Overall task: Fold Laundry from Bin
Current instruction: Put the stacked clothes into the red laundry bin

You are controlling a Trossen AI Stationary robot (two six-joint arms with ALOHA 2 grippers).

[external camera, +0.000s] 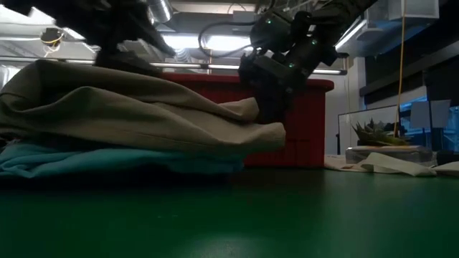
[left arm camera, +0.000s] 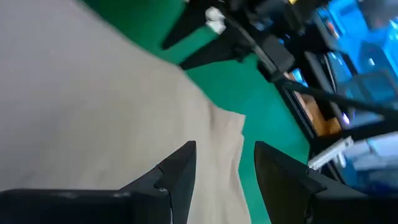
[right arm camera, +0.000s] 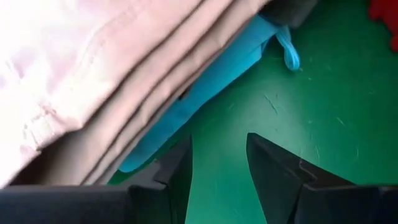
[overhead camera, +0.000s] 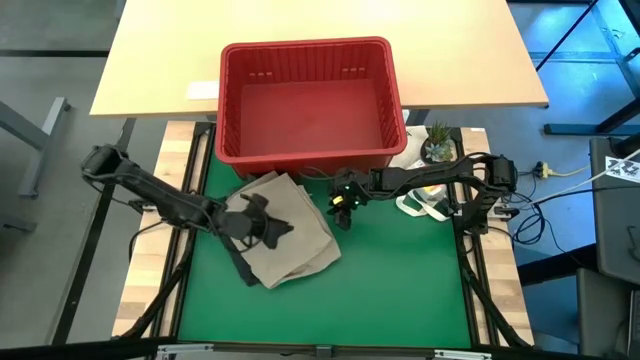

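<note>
1. On the green mat [overhead camera: 380, 290] at the near part of your desk, you have a folded beige-tan garment [overhead camera: 285, 230] lying flat, with a light teal garment [external camera: 107, 161] underneath it; the low view shows the teal edge peeking out below the tan folds.
2. Your left gripper [overhead camera: 272, 228] sits over the middle of the tan garment. In the left wrist view its fingers [left arm camera: 177, 174] stand apart, one over the cloth and the other past its edge above the mat, with nothing pinched between them.
3. Your right gripper [overhead camera: 343, 207] hangs just beside the garment's right edge, close to the bin's front wall. The right wrist view shows its fingers [right arm camera: 280, 174] apart over bare green mat, with the tan folds and the teal layer [right arm camera: 205, 87] just ahead of them; it holds nothing.
4. Farther right, near the right arm's base, you can see a white cloth bag [overhead camera: 420, 205] and a small potted plant [overhead camera: 438, 142].
5. Beyond the garments, the red bin [overhead camera: 310, 100] stands at the back edge of the mat, against a light wooden tabletop [overhead camera: 460, 50]. From above, its floor shows only red.
</note>
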